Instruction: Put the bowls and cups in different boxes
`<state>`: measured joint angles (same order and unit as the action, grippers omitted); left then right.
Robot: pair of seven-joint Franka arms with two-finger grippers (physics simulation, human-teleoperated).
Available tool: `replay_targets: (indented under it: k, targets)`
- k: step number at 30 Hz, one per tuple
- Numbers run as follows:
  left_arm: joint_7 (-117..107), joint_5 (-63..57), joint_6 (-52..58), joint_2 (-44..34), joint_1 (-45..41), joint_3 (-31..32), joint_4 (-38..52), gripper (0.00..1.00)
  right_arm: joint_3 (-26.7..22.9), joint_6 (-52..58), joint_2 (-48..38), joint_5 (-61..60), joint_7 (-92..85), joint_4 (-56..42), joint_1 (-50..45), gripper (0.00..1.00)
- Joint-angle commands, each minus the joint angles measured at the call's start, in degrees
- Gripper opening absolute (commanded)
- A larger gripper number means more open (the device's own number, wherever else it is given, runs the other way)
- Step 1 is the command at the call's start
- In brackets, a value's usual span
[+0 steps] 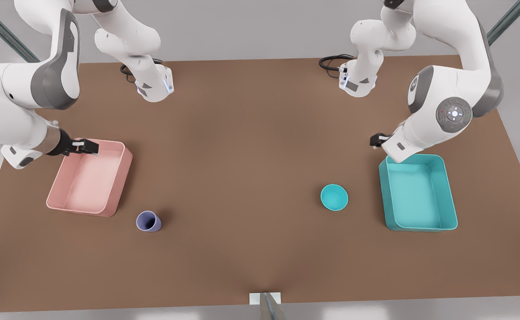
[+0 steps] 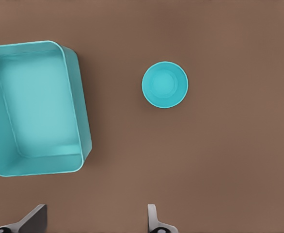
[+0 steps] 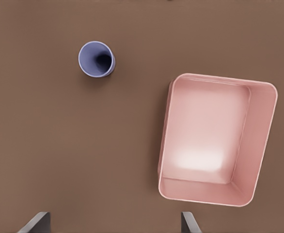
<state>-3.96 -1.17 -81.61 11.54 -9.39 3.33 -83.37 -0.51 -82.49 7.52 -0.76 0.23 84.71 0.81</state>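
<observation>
Brown desk [image 1: 251,146] carries four task items, all apart from each other. Pale pink box [image 1: 87,178] sits at the front view's left, teal box [image 1: 418,193] at the front view's right; nothing lies in either. Lavender cup [image 1: 148,221] stands upright on the desk, just off the pink box's near corner, not touching it. Teal bowl [image 1: 334,197] sits upright on the desk beside the teal box with a gap between them, on the side toward the desk centre. Left pincer [image 1: 379,140] is the one on the front view's right: it hangs above the far edge of the teal box, holds nothing, and its wrist view looks down on the teal box [image 2: 35,109] and bowl [image 2: 165,84], with its fingertips [image 2: 152,218] spread wide. Right pincer [image 1: 86,146] is on the front view's left, hanging over the far rim of the pink box, also holding nothing; its wrist view looks down on the pink box [image 3: 217,138] and cup [image 3: 96,59], with its fingertips [image 3: 188,222] set wide apart. Neither pincer touches any item. Both arms' bases are mounted at the far edge of the desk.
</observation>
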Motion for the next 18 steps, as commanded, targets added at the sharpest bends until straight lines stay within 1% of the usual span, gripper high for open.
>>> replay_targets:
  k: [1,2,3,4,5,6,7,8,9,13,15,18]
  targets:
    - [-5.9,0.2,-4.0,-0.1,0.0,0.0,0.0,1.0,0.0,-3.0,0.0,0.0,0.7,0.0,-0.1,1.0]
    - [-5.9,0.2,-4.1,0.0,-0.1,0.0,0.0,1.0,0.0,-2.9,0.5,0.0,0.7,-0.6,-0.2,1.0]
    - [-6.2,0.6,-8.5,3.5,-0.5,-0.1,-0.1,1.0,0.2,-3.0,3.5,0.0,0.4,-3.5,-0.4,1.0]
    - [-5.9,1.4,-14.8,12.3,-0.5,-0.2,3.1,1.0,0.2,-5.0,7.9,-0.9,-1.6,-6.1,-0.4,1.0]
    - [-5.7,2.8,-16.4,21.1,0.2,-0.4,10.8,1.0,0.2,-8.2,11.1,-0.4,-1.4,-7.3,-1.4,1.0]
    - [-0.3,6.8,-18.8,27.0,2.6,-0.4,14.2,1.0,0.2,-14.7,14.4,-0.3,-0.8,-7.5,-1.6,1.0]
    - [4.4,10.6,-23.4,28.5,3.4,-1.0,11.7,1.0,0.3,-17.5,16.6,-0.4,-0.6,-7.6,-1.6,1.0]
    - [4.4,10.1,-32.0,28.0,2.9,-1.5,5.5,1.0,0.2,-19.6,18.5,-0.5,-0.6,-7.7,-1.7,1.0]
    - [4.4,10.4,-37.0,28.0,2.8,-1.5,2.3,1.0,0.3,-21.1,20.3,-0.6,-0.4,-7.9,-1.8,1.0]
    - [4.3,11.3,-43.6,28.2,1.2,-1.5,-2.9,1.0,0.3,-26.2,25.9,-0.1,2.1,-7.5,-2.6,1.0]
    - [4.3,11.4,-45.7,29.7,1.2,-1.5,-3.0,1.0,0.3,-27.8,27.9,-0.6,2.1,-7.3,-2.6,1.0]
    - [4.4,12.4,-46.1,30.6,1.2,-1.5,-2.9,1.0,0.3,-29.0,30.1,-0.3,2.1,-7.3,-2.6,1.0]
